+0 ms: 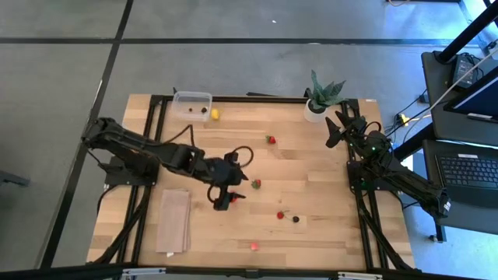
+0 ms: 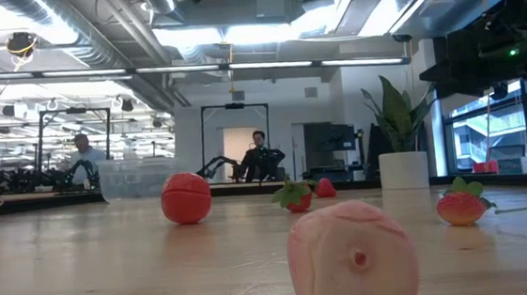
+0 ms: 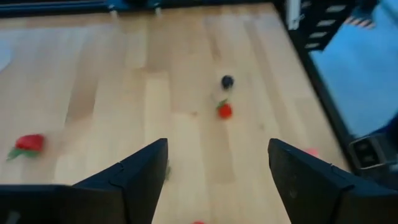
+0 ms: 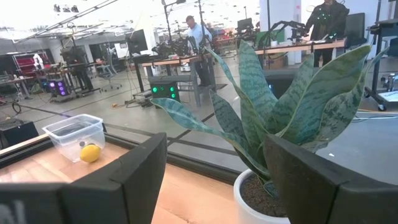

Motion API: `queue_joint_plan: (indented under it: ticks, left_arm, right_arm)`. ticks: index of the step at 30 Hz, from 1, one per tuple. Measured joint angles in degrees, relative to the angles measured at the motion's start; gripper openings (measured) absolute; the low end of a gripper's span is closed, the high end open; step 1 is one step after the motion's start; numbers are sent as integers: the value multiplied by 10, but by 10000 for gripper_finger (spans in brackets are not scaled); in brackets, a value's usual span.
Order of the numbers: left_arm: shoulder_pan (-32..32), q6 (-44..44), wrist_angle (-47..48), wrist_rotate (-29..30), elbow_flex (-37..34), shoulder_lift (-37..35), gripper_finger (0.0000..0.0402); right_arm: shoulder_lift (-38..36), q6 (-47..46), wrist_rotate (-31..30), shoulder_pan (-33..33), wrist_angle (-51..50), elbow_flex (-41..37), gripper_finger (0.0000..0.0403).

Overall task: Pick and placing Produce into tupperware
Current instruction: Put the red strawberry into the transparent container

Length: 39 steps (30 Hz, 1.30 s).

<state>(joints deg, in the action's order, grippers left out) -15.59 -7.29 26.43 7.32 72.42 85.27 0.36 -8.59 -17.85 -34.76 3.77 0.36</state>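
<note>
The clear tupperware (image 1: 192, 103) stands at the table's far left with a dark berry (image 1: 204, 110) inside and a yellow piece (image 1: 215, 114) beside it. Strawberries (image 1: 270, 140) (image 1: 255, 183), a small red piece (image 1: 280, 215), a dark berry (image 1: 296, 219) and a pink piece (image 1: 254, 246) lie on the wood. My left gripper (image 1: 224, 198) (image 3: 214, 180) is open over mid-table, above a round red piece (image 1: 233, 198) (image 2: 185, 198) that rests on the table. My right gripper (image 1: 334, 128) (image 4: 214, 180) is open and empty by the plant.
A spiky green plant in a white pot (image 1: 315, 105) stands at the far right, just in front of my right gripper. A tan cloth (image 1: 174, 220) lies flat near the table's left front. Black frame rails (image 1: 148, 155) run along the table's sides.
</note>
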Motion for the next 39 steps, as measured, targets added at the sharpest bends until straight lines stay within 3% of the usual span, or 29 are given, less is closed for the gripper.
queue_joint_plan:
  ticks: [10,20,24,39]
  left_arm:
    - [-7,-1,89,6,0,86,236]
    - [-5,-13,108,-1,0,171,224]
    - [-6,-29,122,-34,0,182,226]
    - [-1,-63,120,-19,0,186,219]
  right_arm:
    - [0,-1,0,0,0,0,269]
    - [0,-3,0,0,0,0,269]
    - [0,-3,0,0,0,0,269]
    - [0,-1,1,0,0,0,269]
